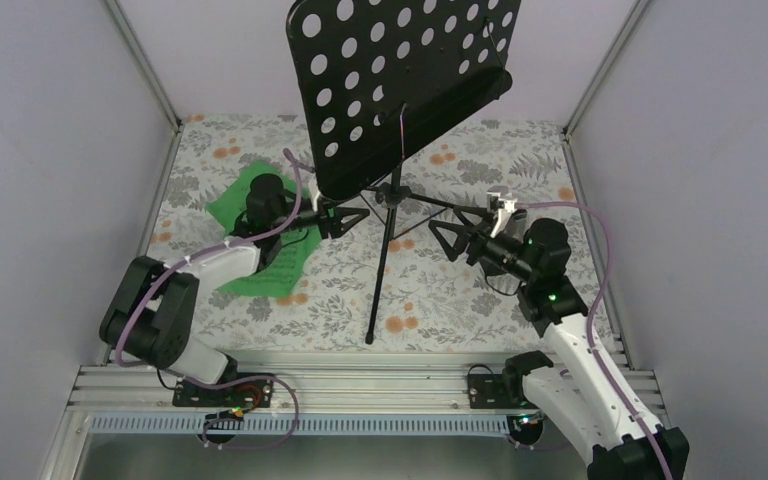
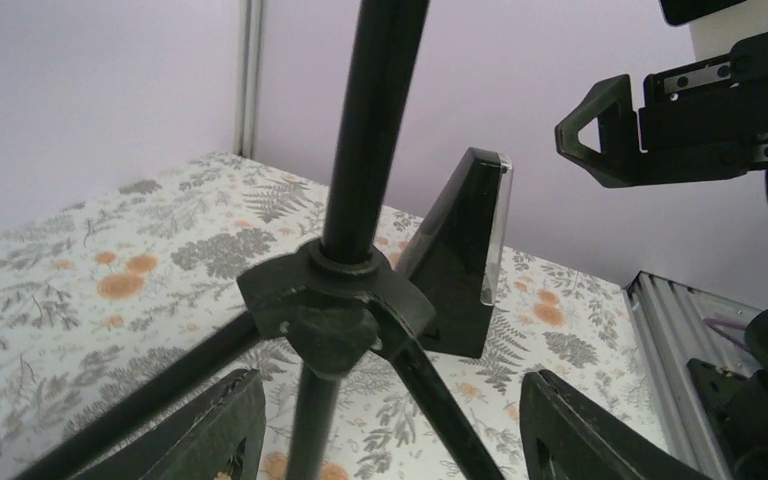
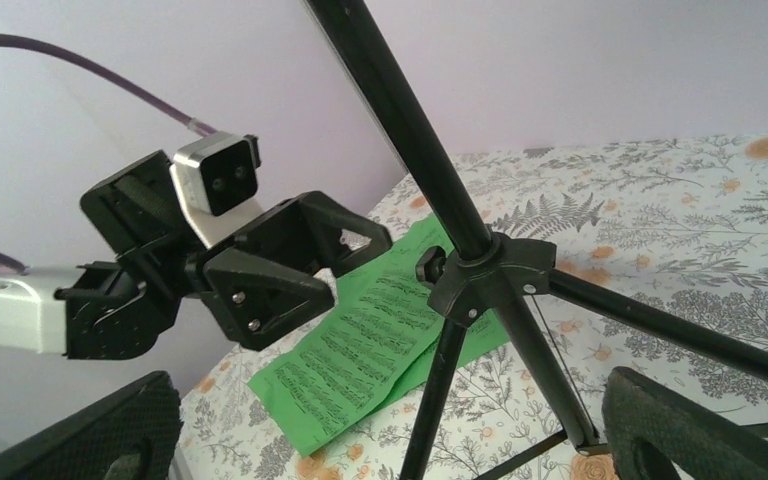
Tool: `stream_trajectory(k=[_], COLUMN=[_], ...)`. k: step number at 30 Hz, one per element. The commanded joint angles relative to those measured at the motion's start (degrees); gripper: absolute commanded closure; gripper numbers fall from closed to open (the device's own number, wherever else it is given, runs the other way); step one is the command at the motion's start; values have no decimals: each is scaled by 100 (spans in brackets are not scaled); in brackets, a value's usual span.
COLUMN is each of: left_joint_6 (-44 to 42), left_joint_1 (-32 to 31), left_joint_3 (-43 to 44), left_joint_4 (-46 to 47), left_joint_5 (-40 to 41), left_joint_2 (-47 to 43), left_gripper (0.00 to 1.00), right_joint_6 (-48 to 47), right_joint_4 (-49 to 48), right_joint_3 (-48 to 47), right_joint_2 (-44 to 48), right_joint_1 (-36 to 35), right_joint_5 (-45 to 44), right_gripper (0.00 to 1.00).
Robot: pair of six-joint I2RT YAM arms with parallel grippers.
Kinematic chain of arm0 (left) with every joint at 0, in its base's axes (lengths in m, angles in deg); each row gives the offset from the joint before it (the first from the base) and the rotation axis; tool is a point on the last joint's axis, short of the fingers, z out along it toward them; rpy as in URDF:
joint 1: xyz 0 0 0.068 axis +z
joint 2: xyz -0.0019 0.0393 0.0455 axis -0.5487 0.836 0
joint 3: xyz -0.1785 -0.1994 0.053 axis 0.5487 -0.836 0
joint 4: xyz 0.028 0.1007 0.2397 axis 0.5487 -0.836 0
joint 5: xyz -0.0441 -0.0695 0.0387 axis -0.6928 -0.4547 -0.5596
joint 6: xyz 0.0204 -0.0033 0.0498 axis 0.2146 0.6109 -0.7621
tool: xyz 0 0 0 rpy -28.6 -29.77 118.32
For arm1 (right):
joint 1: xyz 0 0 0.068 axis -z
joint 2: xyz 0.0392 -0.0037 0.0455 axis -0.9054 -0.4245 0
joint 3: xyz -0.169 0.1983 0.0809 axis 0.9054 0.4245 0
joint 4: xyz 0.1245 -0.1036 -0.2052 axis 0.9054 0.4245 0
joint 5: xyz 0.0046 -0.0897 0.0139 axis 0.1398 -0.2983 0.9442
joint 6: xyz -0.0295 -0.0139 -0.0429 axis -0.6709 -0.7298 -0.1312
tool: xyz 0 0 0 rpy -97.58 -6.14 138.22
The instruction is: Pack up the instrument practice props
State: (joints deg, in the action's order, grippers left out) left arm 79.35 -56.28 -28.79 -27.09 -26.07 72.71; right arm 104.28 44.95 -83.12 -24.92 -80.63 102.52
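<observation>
While the music stand (image 1: 375, 165) stands on the worktop (image 1: 480, 300), you have the left jaws part open and the right jaws wide open, flanking its hub (image 2: 325, 300).

Black tripod music stand (image 1: 400, 90) upright; green music sheets (image 3: 360, 360) flat beside it, dark pyramid metronome (image 2: 460, 255) near its legs.

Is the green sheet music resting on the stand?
No, the green sheets lie flat on the table, beside the stand.

Left tool (image 1: 340, 215) part open, right tool (image 1: 455, 237) agape
</observation>
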Motion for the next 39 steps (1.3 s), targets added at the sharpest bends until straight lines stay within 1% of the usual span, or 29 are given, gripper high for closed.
stream_trajectory(k=[1, 4, 11, 13, 18, 20, 25, 35, 37, 39], left_joint_6=[-575, -738, -690, -656, -538, -513, -412, -316, -321, -357], left_joint_1=[59, 67, 68, 69, 68, 68, 59, -19, -58, -80], left_joint_3=[484, 807, 1269, 1353, 1457, 1476, 1618, 1767, 1788, 1795], left_joint_4=[111, -76, -53, -37, 33, 49, 54, 87, 87, 28], left_joint_5=[-510, -533, -690, -740, -891, -917, -1026, -1125, -1127, -1094], left_joint_2=[437, 738, 1323, 1434, 1595, 1622, 1719, 1862, 1887, 1896], left_gripper=[38, 39, 40, 41, 49, 50, 49, 39, 39, 41], right_joint_6=[159, 178, 151, 149, 142, 146, 174, 168, 160, 145], right_joint_4=[-342, -401, -398, -397, -414, -421, -436, -396, -389, -373], right_joint_3=[-39, -19, -38, -47, -47, -36, -21, -5, -3, 8], right_joint_2=[-47, -89, -207, -238, -298, -304, -330, -348, -355, -369], right_joint_1=[-53, -52, -60, -60, -61, -64, -60, -67, -68, -68], right_joint_5=[212, 248, 258, 275, 275, 277, 265, 251, 242, 234], right_gripper=[0, 0, 0, 0, 0, 0, 0, 0, 0, 0])
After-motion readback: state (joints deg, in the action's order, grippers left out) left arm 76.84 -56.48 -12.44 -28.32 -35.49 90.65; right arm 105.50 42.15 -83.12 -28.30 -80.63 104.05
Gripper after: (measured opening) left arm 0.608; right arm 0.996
